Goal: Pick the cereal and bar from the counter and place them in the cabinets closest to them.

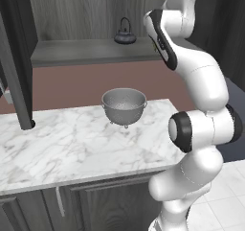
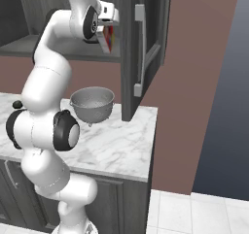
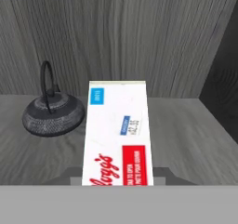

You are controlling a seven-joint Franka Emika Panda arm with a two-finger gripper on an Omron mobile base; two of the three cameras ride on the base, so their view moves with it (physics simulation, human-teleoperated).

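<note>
My gripper point(image 2: 106, 28) is raised inside the open wall cabinets, shut on the cereal point(image 2: 109, 40), a white box with red print. In the hand view the cereal point(image 3: 118, 135) stands close in front of me over the grey shelf board point(image 3: 195, 130), and my fingertips show on both sides of it. From the right base view the box hangs tilted just over the shelf; I cannot tell if it touches. The bar is out of view. Below lies the white marble counter point(image 1: 72, 144).
A black kettle point(image 3: 53, 114) sits on the shelf left of the box, also in the left base view point(image 1: 125, 35). A metal colander point(image 1: 124, 105) stands on the counter under the cabinet. The open cabinet door point(image 2: 143, 48) hangs at the right of my hand. A small black knob point(image 2: 17, 103) lies on the counter.
</note>
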